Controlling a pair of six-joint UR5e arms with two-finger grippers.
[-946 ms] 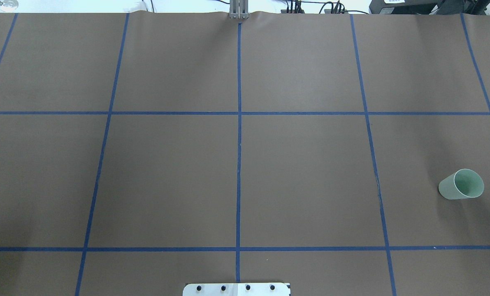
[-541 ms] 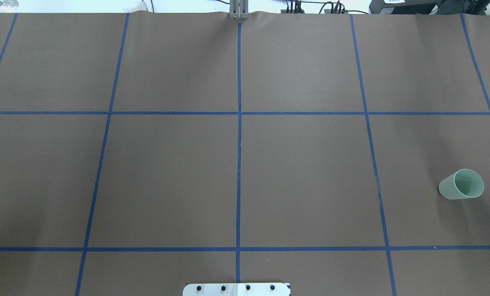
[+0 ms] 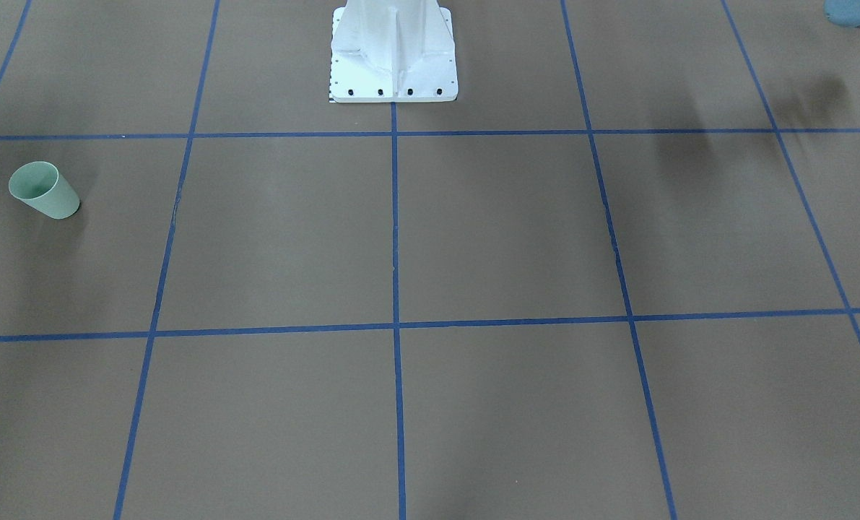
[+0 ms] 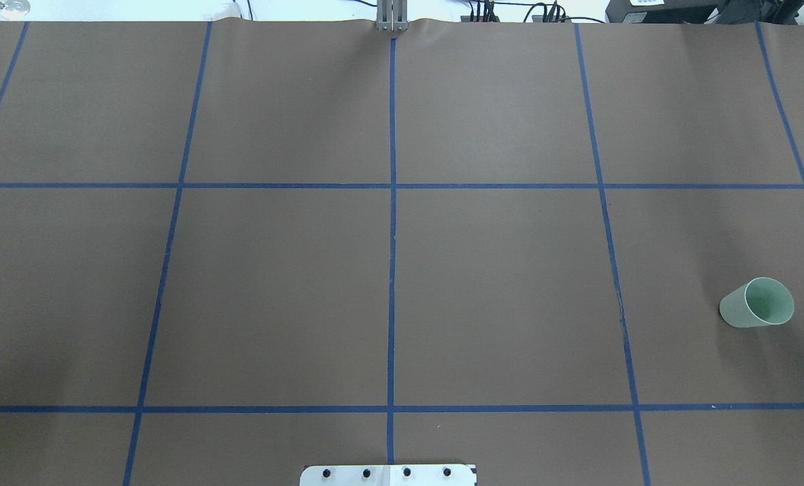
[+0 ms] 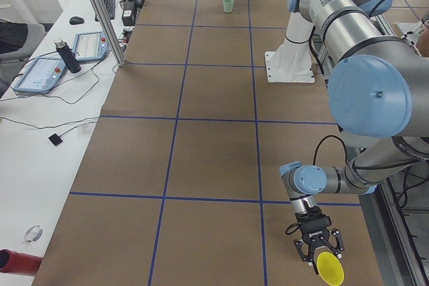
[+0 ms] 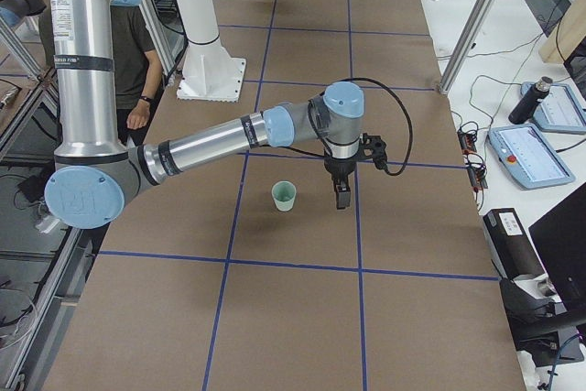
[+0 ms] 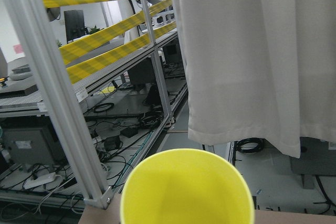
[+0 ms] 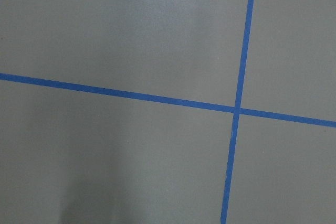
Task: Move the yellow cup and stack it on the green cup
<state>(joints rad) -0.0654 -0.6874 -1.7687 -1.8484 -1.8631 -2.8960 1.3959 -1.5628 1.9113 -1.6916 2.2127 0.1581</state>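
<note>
Nothing is shifting in the overhead view against the earlier frames: the pale sage-green tapered plastic cup [image 4: 758,303] is sitting in the same spot, upright and mouth up, near 3 o'clock on the brown paper-covered worktop [image 4: 273,290] with its blue tape grid.

From the left-end camera, the grey-and-blue left arm [image 5: 348,31] is reaching down to about 5 o'clock, where the left hand [image 5: 322,259] is carrying the bright yellow tapered plastic cup [image 5: 330,268] off the worktop's corner, well apart from the green cup. Its wrist camera is showing only the yellow cup against shelving and a curtain, so I cannot tell how the hand is set on it.

The right hand [image 6: 341,197] is hovering high beside the green cup, at its 3 o'clock; whether it is clenched or released I cannot tell.

I am judging three risks. The smooth taper may be slipping loose during the long carry or a hand-over. A small sideways drift of the right hand, once lowered, could be toppling the light green cup. An off-centre descent would be catching rim on rim instead of nesting.
</note>
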